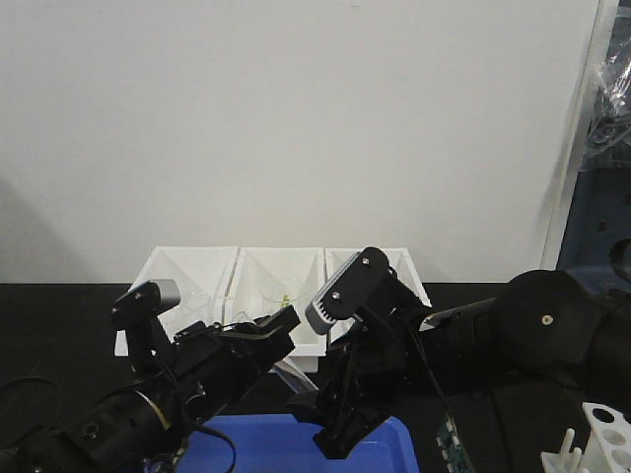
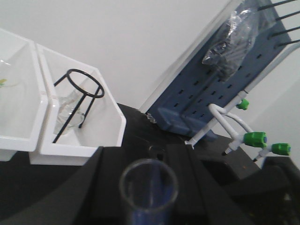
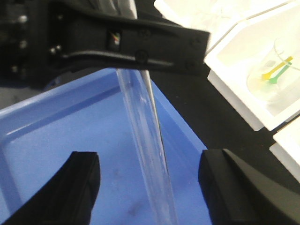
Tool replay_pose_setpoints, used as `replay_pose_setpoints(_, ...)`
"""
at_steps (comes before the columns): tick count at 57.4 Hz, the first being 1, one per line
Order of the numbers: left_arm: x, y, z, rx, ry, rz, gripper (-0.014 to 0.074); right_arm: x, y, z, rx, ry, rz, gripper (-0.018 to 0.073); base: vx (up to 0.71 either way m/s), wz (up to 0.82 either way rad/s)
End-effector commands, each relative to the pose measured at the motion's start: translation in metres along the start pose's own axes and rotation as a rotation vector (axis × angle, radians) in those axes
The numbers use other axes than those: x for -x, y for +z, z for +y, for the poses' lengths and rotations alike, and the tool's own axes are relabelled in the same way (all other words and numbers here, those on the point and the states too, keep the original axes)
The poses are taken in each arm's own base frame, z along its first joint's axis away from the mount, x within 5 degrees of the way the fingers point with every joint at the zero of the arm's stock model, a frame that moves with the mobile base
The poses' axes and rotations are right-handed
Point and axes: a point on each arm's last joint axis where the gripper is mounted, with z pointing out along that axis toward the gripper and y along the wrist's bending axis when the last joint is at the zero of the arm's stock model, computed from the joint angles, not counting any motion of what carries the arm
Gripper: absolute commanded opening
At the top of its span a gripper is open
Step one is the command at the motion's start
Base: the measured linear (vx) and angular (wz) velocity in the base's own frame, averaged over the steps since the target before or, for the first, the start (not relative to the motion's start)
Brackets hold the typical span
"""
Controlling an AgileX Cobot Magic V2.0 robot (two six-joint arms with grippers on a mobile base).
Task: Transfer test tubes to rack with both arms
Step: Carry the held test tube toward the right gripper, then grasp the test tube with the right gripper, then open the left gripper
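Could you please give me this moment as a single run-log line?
stage: likely handover over blue tray | left fingers: shut on test tube | right fingers: open, flanking tube | rack: not yet reached

You see two arms (image 1: 197,379), three white bins (image 1: 266,271), one blue tray (image 1: 256,445), one test tube (image 3: 145,140) and one rack (image 1: 606,426) in view.

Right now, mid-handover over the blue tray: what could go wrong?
1. The right hand is open, its fingers clear of the test tube; only the left hand grips it. Releasing early would likely drop it into the blue tray.
2. The tube runs tilted through the gap, so closing may clamp it skewed or knock it.
3. The rack sits at the front view's right edge, partly cut off; insertion there may be hard to watch.
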Motion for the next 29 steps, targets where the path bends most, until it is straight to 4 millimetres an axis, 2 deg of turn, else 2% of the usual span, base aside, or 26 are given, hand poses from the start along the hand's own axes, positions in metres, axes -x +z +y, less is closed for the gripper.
replay_pose_setpoints(1, 0.019, -0.002, -0.024, -0.15, -0.006, -0.095, -0.0006, 0.018, -0.013, -0.003, -0.032, -0.024, -0.071, 0.0512, 0.0, 0.0)
replay_pose_setpoints(17, 0.008, 0.0, -0.026, -0.201, 0.008, -0.01, -0.0006, 0.015, 0.0, -0.007, -0.025, -0.018, -0.05, 0.0512, 0.0, 0.0)
replay_pose_setpoints(29, 0.006, 0.0, -0.027, -0.216, 0.024, 0.011, -0.0006, 0.015, 0.0, -0.007, -0.023, -0.011, -0.053, 0.0508, 0.0, 0.0)
